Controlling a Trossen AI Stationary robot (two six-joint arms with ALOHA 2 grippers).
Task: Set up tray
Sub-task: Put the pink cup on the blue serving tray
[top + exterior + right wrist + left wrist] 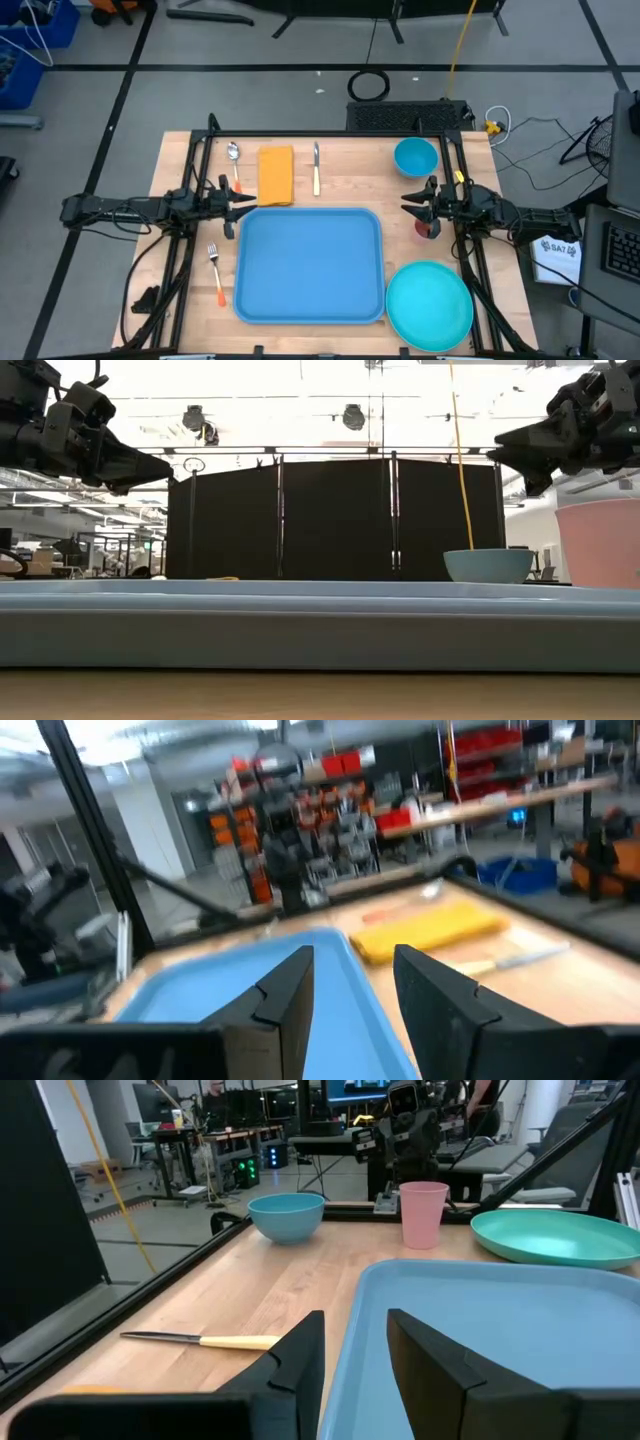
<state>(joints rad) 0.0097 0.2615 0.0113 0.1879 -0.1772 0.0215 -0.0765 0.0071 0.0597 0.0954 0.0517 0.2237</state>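
Observation:
The blue tray [310, 264] lies flat in the middle of the table, with nothing on it. It also shows in the left wrist view [500, 1330] and the right wrist view [240, 990]. My left gripper [243, 203] hovers open above the tray's far left corner. My right gripper [410, 201] hovers open off the tray's far right corner, above the table, next to a pink cup [425, 228]. Both grippers hold nothing.
A round turquoise plate [430, 305] lies at the near right. A blue bowl [415, 156] stands at the far right. A yellow napkin [276, 174], a spoon [234, 158] and a knife [316, 168] lie beyond the tray. A fork [215, 270] lies left of it.

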